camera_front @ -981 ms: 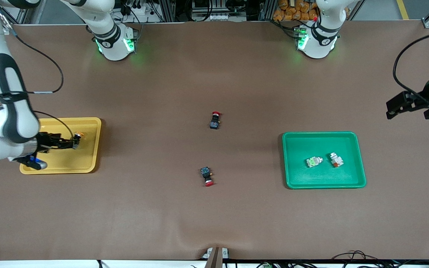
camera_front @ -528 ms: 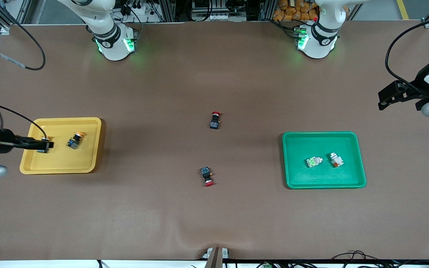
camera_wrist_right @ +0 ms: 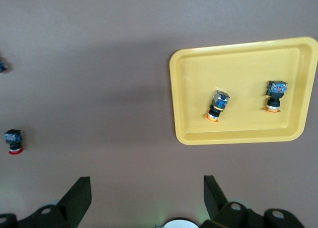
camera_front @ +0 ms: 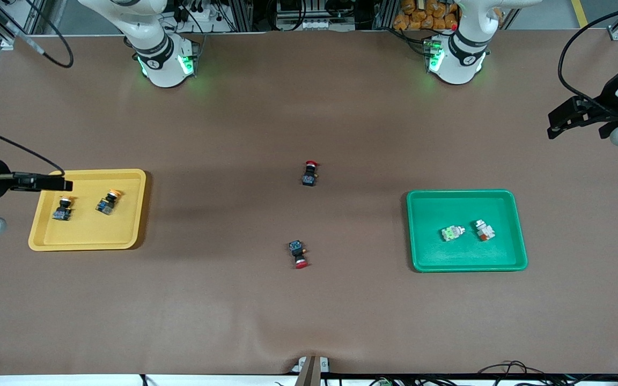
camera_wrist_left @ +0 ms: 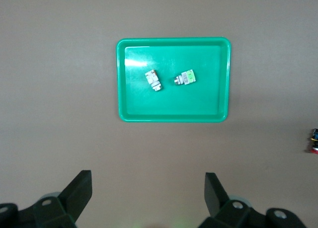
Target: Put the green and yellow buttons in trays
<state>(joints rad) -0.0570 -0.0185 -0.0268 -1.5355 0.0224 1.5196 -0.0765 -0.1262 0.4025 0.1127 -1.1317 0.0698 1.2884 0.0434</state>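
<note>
The yellow tray [camera_front: 94, 236] holds two black-and-blue buttons with yellow-orange caps [camera_front: 63, 208] [camera_front: 107, 202]. They also show in the right wrist view [camera_wrist_right: 217, 105] [camera_wrist_right: 275, 94] on that tray [camera_wrist_right: 238, 128]. The green tray [camera_front: 448, 257] holds the green-faced button [camera_front: 451, 233] and the other pale button [camera_front: 484, 230]. Both show in the left wrist view [camera_wrist_left: 187, 78] [camera_wrist_left: 153, 80]. My right gripper [camera_front: 57, 185] [camera_wrist_right: 147, 184] is open and empty, high over the yellow tray's outer edge. My left gripper [camera_front: 558, 124] [camera_wrist_left: 148, 181] is open and empty, high over the left arm's end of the table.
Two red-capped black-and-blue switches lie on the brown mat mid-table, one [camera_front: 309, 173] farther from the front camera than the other [camera_front: 298, 253]. Both show at least partly in the right wrist view [camera_wrist_right: 13, 140]. The arm bases stand along the table's back edge.
My right gripper let go of a yellow-capped button in the yellow tray, then rose and drew back toward the table's end. The left gripper shifted slightly.
</note>
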